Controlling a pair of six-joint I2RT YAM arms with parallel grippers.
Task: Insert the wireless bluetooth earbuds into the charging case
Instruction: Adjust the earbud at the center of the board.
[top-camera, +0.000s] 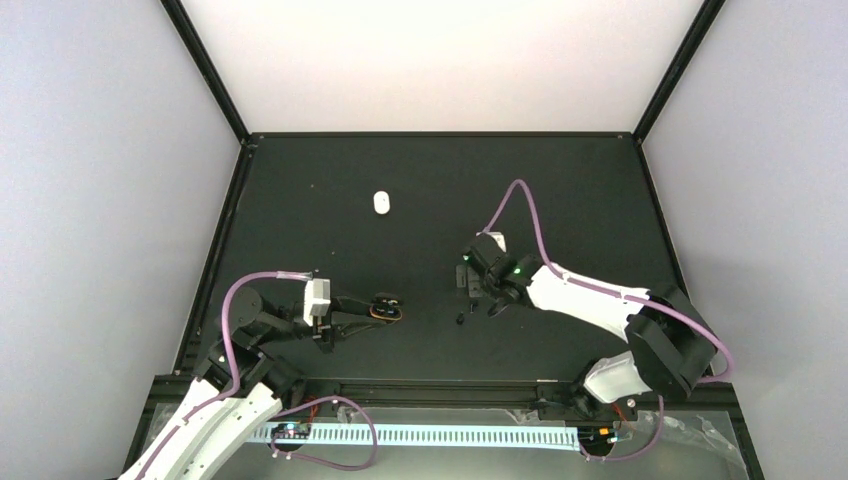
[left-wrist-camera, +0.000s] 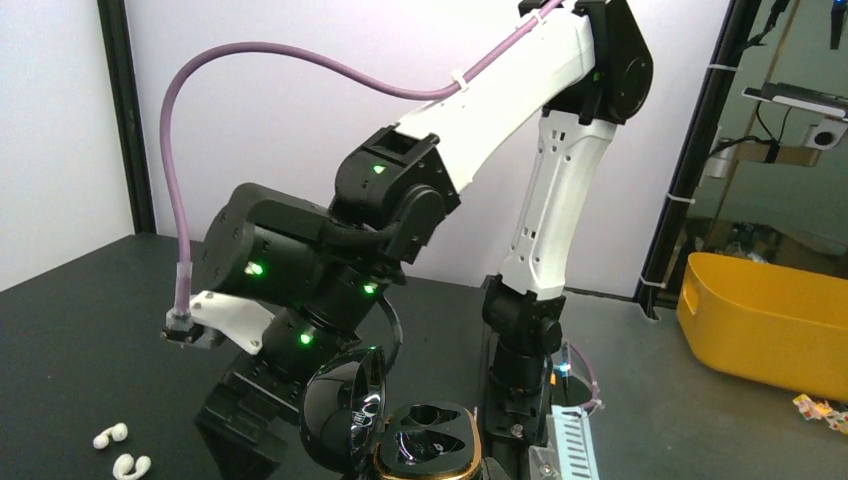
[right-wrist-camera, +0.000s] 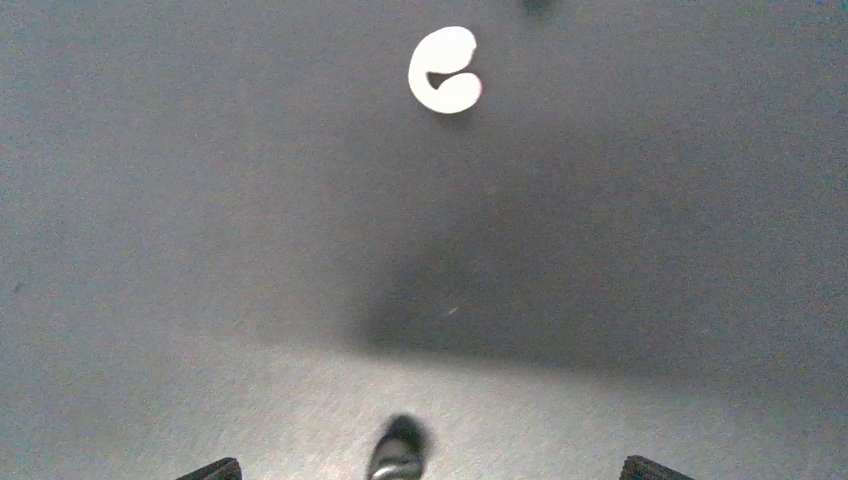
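Gripping the open charging case (left-wrist-camera: 430, 445) at its tips, the left gripper (top-camera: 372, 312) is keeping its fingers closed on the case's sides, low over the near-left part of the table (top-camera: 560, 180). The case's lid (left-wrist-camera: 345, 400) is standing up and both wells are showing dark; whether either is filled cannot be told.

The right gripper (right-wrist-camera: 428, 470) is hanging over the middle of the table with its fingers spread wide, only their tips showing at the bottom corners of its wrist view. A small, dark, blurred object, apparently a black earbud (right-wrist-camera: 398, 452), is lying on the table between those tips and touching neither.

The white earbuds (left-wrist-camera: 110, 436) are lying side by side on the table, well ahead of the right gripper's fingers toward the far side, and well apart from the case and from both grippers
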